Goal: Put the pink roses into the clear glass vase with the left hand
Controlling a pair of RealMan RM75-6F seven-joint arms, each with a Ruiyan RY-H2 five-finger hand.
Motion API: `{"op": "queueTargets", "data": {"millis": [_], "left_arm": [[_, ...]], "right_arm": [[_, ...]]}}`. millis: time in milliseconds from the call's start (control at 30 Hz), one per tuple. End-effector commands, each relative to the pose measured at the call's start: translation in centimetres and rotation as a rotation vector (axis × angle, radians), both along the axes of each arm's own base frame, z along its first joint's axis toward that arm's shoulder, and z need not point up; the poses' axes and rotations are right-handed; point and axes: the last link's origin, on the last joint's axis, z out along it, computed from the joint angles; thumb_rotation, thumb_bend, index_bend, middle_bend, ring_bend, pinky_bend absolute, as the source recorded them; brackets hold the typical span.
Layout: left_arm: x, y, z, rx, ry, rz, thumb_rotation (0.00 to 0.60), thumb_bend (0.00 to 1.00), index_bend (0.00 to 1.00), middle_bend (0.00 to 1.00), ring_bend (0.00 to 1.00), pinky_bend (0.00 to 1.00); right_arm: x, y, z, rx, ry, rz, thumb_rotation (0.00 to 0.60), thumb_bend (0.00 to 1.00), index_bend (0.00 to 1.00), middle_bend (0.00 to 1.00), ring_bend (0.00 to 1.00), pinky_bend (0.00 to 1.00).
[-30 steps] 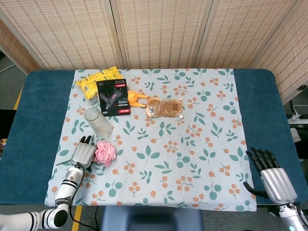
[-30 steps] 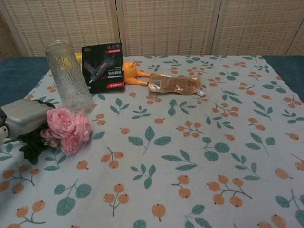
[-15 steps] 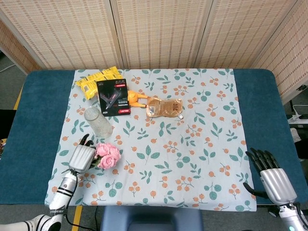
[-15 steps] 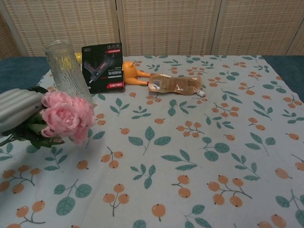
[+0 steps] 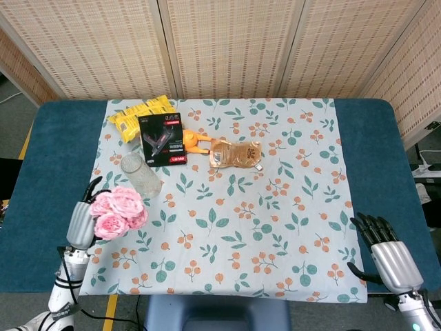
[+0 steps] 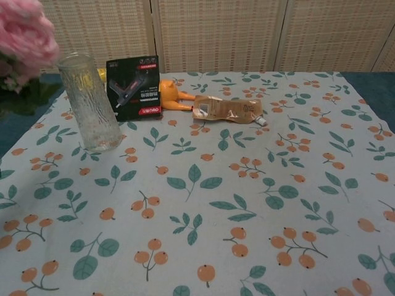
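The bunch of pink fabric roses is held up off the cloth by the left hand, at the lower left of the head view, the blooms lying just to the right of the hand's grey back. The hand's fingers close on the stems beneath the blooms, with dark fingertips showing above. In the chest view the roses fill the upper left corner, blurred and close to the lens, just left of the tall ribbed clear glass vase. The vase stands upright and empty on the leaf-and-berry printed tablecloth, up and to the right of the roses.

The right hand rests at the lower right of the head view, fingers spread, holding nothing.
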Motion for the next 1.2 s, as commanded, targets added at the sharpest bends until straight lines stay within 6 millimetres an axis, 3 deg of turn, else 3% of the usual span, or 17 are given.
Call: {"op": "queueTargets", "data": {"millis": [33, 333, 633, 900, 1200], "left_arm": [[3.6, 3.3, 4.1, 0.112, -0.205, -0.112, 0.600, 0.54, 0.80, 0.79, 0.37, 0.09], [9.5, 11.8, 7.5, 0.110, -0.398, -0.145, 0.600, 0.52, 0.80, 0.78, 0.38, 0.09], [12.4, 14.8, 7.2, 0.096, -0.446, -0.193, 0.600, 0.52, 0.79, 0.78, 0.38, 0.09], [10.6, 16.6, 5.9, 0.106, -0.372, -0.151, 0.600, 0.51, 0.80, 0.78, 0.38, 0.08], [8.4, 17.0, 4.6, 0.102, -0.336, -0.121, 0.600, 0.51, 0.80, 0.78, 0.38, 0.08]], "right_arm": [[0.0, -0.1, 0.0, 0.000, 0.002, -0.003, 0.477, 0.19, 0.00, 0.00, 0.00, 0.00], [-0.4, -0.5, 0.1, -0.015, 0.005, -0.028, 0.476, 0.19, 0.00, 0.00, 0.00, 0.00], [-0.7, -1.0, 0.0, -0.019, 0.012, -0.052, 0.477, 0.19, 0.00, 0.00, 0.00, 0.00], [-0.9, -1.0, 0.2, -0.036, 0.022, -0.056, 0.478, 0.19, 0.00, 0.00, 0.00, 0.00], [-0.9, -0.9, 0.4, -0.047, 0.020, -0.064, 0.477, 0.19, 0.00, 0.00, 0.00, 0.00]]}}
